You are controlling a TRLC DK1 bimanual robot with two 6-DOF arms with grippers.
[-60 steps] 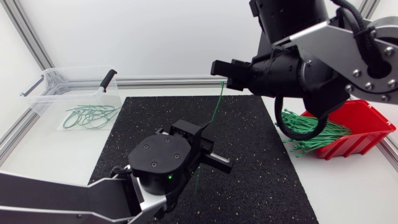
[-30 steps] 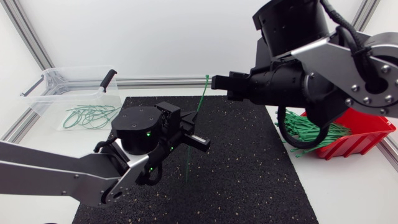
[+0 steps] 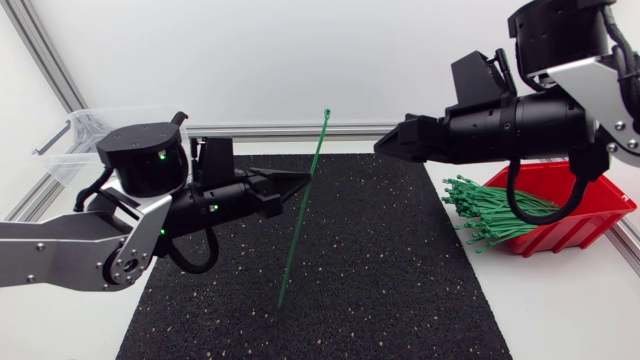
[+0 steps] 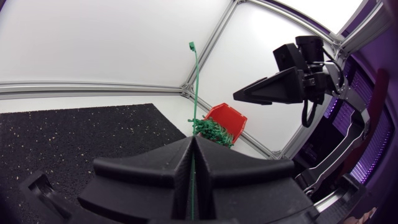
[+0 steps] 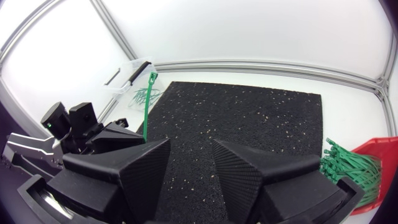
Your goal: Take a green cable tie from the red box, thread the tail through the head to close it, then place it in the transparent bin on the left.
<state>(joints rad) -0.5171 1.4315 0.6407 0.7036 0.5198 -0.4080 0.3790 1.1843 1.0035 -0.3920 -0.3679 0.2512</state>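
A straight green cable tie (image 3: 304, 205) stands nearly upright over the black mat (image 3: 400, 280), its head end uppermost. My left gripper (image 3: 300, 183) is shut on the tie's middle; in the left wrist view the tie (image 4: 194, 87) rises out from between the closed fingers (image 4: 158, 171). My right gripper (image 3: 385, 146) hangs to the right of the tie, apart from it and open, with nothing between its fingers (image 5: 146, 168). The red box (image 3: 585, 195) with a bundle of green ties (image 3: 490, 212) sits at the right. The transparent bin (image 5: 134, 76) holds looped ties.
In the head view my left arm (image 3: 140, 165) hides most of the bin (image 3: 70, 135) at the back left. An aluminium frame rail (image 3: 350, 130) runs along the table's far edge. White tabletop surrounds the mat.
My left arm has swung left and back, carrying the tie with it. My right gripper has drawn away to the right from the tie's head end and opened wider.
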